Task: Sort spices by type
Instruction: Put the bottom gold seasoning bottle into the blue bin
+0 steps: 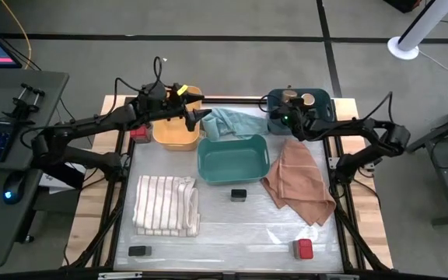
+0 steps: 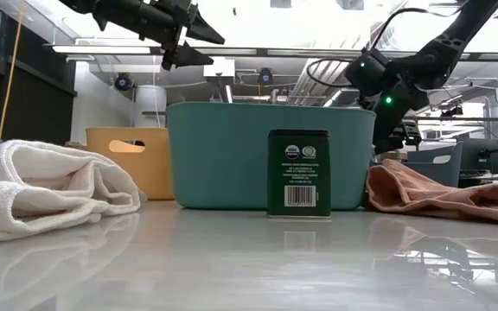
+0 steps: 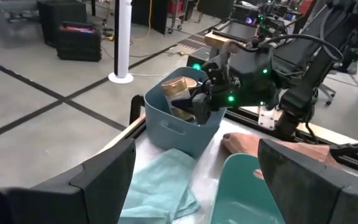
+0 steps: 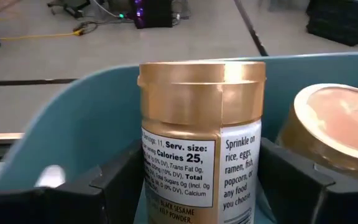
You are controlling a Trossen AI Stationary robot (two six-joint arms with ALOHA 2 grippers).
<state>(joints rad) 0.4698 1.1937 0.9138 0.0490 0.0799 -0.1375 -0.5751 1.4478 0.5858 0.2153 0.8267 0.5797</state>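
My right gripper (image 1: 285, 118) is at the dark blue bin (image 1: 327, 98) at the table's far right and is shut on a round jar with a tan lid (image 4: 201, 143). A second tan-lidded jar (image 4: 337, 130) sits in the bin beside it. My left gripper (image 1: 202, 118) hangs open and empty in the air between the yellow bin (image 1: 173, 132) and the teal cloth (image 1: 239, 122). One black tin (image 1: 238, 194) stands upright in front of the teal bin (image 1: 232, 159). Another black tin (image 1: 138, 250) and a red-topped jar (image 1: 305, 249) are near the front edge. A red-topped jar (image 1: 140, 134) stands left of the yellow bin. My right gripper pinches the round jar's labelled body (image 4: 151, 180) just below the tan lid, one finger (image 4: 114, 186) on each side. The jar sits upright between the fingers, inside the blue bin's walls (image 4: 73, 124). Its base is out of view, so whether it rests on the bin floor cannot be told.
A striped white cloth (image 1: 166, 204) lies at the front left and a salmon cloth (image 1: 298, 183) to the right of the teal bin. Bare table shows along the front between the tins and the red jar. A monitor and keyboard stand off the table's left side.
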